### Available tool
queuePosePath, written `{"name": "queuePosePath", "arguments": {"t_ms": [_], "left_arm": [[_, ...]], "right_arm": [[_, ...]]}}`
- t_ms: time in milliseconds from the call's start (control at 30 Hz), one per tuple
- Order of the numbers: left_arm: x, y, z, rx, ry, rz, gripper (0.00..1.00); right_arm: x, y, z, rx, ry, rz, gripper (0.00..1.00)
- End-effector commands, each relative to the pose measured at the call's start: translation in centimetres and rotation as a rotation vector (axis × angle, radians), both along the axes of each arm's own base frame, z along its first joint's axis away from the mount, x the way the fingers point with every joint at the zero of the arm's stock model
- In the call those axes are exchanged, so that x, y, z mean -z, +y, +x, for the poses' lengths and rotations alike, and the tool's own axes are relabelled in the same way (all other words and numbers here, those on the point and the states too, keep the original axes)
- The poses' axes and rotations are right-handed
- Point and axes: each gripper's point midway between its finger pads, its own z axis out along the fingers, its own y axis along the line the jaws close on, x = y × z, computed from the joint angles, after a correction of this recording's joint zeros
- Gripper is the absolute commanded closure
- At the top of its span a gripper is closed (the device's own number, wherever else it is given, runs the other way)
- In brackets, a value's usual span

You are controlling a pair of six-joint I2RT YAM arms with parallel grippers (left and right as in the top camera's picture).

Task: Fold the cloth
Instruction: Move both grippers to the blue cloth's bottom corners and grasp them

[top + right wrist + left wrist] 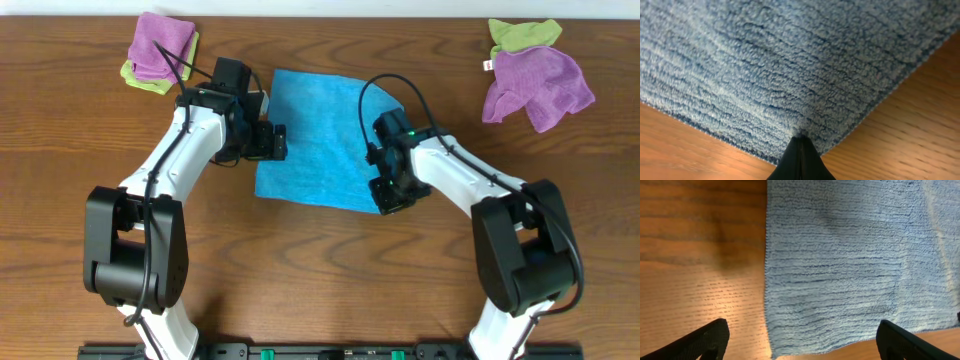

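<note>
A blue cloth (320,135) lies flat in the middle of the table. My left gripper (274,142) is open at the cloth's left edge, and its wrist view shows both fingers (800,341) spread wide over the cloth's near-left corner (840,280). My right gripper (387,196) is at the cloth's near-right corner. In the right wrist view its fingers (801,142) are closed together, pinching the blue cloth (790,65) near that corner.
A purple cloth on a green one (158,50) lies at the far left. Another purple and green pile (535,75) lies at the far right. The wooden table (320,280) surrounds the cloth.
</note>
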Motion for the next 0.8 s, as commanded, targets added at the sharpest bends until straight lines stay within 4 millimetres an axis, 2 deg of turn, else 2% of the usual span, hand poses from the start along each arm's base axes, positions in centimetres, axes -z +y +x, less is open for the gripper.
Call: {"name": "queuePosePath", "arguments": {"t_ms": [0, 100, 200, 433, 467, 567, 667, 767], "left_arm": [[0.2, 0.0, -0.4, 0.012, 0.023, -0.01, 0.05], [0.3, 0.1, -0.7, 0.018, 0.031, -0.007, 0.05], [0.3, 0.1, -0.9, 0.025, 0.038, -0.004, 0.05], [0.1, -0.7, -1.9, 0.036, 0.084, -0.059, 0.05], [0.2, -0.6, -2.3, 0.039, 0.097, -0.055, 0.05], [0.3, -0.4, -3.1, 0.077, 0.119, -0.04, 0.05], [0.6, -0.1, -3.7, 0.076, 0.144, -0.044, 0.05], [1.1, -0.1, -4.6, 0.064, 0.18, -0.085, 0.05]], "right_arm": [[0.7, -3.0, 0.0, 0.063, 0.015, -0.099, 0.99], [0.7, -4.1, 0.3, 0.105, 0.014, -0.11, 0.99], [0.7, -4.1, 0.5, 0.123, 0.019, -0.086, 0.99], [-0.2, -0.9, -0.2, 0.133, 0.065, 0.098, 0.98], [-0.7, -0.5, -0.2, 0.135, 0.066, 0.127, 0.94], [-2.1, 0.1, -0.2, 0.135, 0.049, 0.173, 0.67], [-4.4, 0.4, 0.0, 0.13, 0.0, 0.206, 0.5], [-7.4, 0.3, 0.2, 0.129, -0.076, 0.232, 0.44]]}}
